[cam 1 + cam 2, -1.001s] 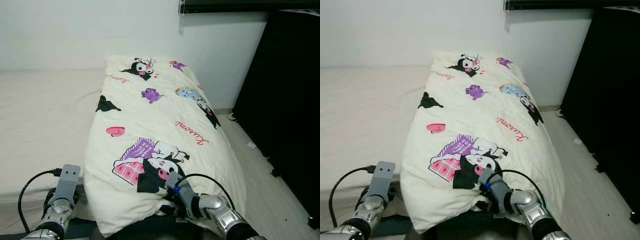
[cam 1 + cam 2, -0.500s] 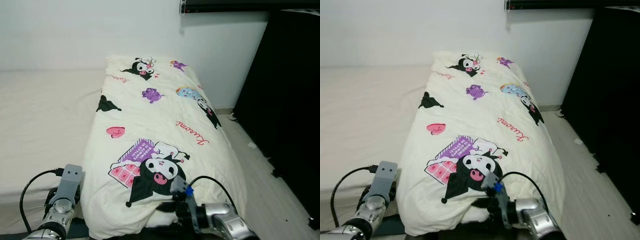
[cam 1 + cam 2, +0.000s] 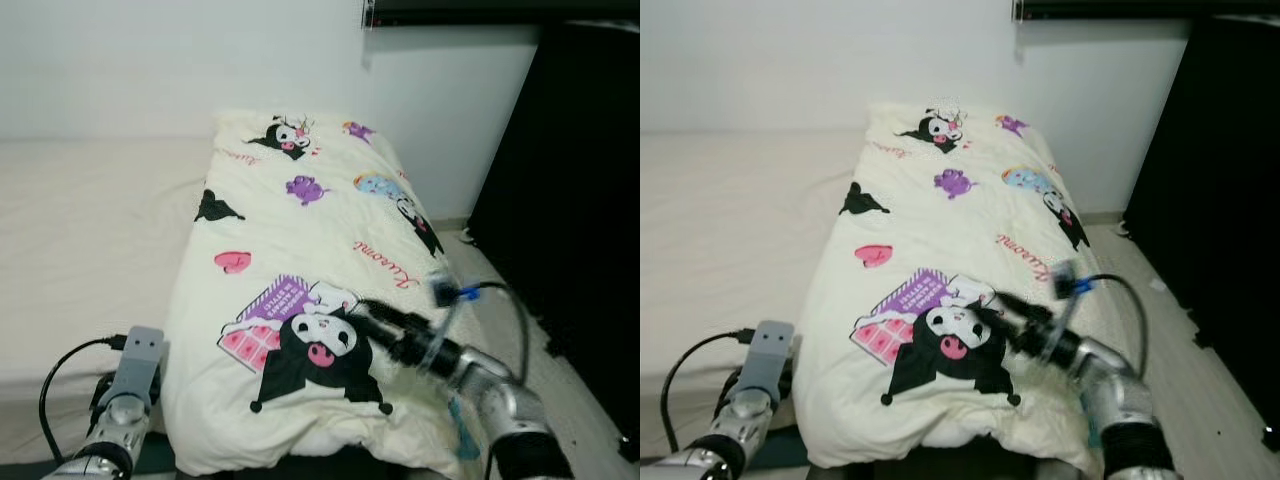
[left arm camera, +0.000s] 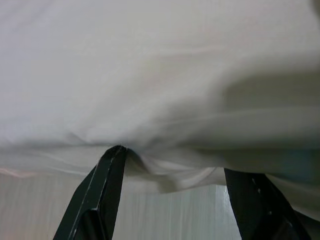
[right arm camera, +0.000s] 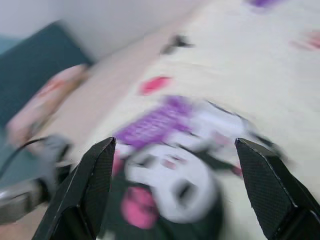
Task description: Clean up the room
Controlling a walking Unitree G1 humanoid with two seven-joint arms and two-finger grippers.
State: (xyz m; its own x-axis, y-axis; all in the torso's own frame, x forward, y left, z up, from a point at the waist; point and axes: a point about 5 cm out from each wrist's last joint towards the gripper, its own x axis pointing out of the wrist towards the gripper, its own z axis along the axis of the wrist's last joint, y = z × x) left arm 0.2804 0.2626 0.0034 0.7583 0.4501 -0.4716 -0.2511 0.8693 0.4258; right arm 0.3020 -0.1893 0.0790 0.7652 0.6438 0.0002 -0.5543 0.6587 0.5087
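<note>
A cream cartoon-printed quilt (image 3: 310,290) is lying lengthwise along the right side of the white-sheeted bed (image 3: 80,240), the right gripper (image 3: 372,318) hovering spread over its black-and-pink character print, the left gripper (image 4: 170,200) splayed under white fabric.

I see print on the cream quilt (image 3: 300,270) that lies along the bed. A red cursive word sits near its right side, and it looks like "Kuromi" (image 3: 385,264), written upside down from where I look. A second red cursive word (image 3: 237,157) sits near the far end, too small for me to read. The purple sign (image 3: 278,297) beside the cartoon character carries white lettering, but I cannot make out the words.
</note>
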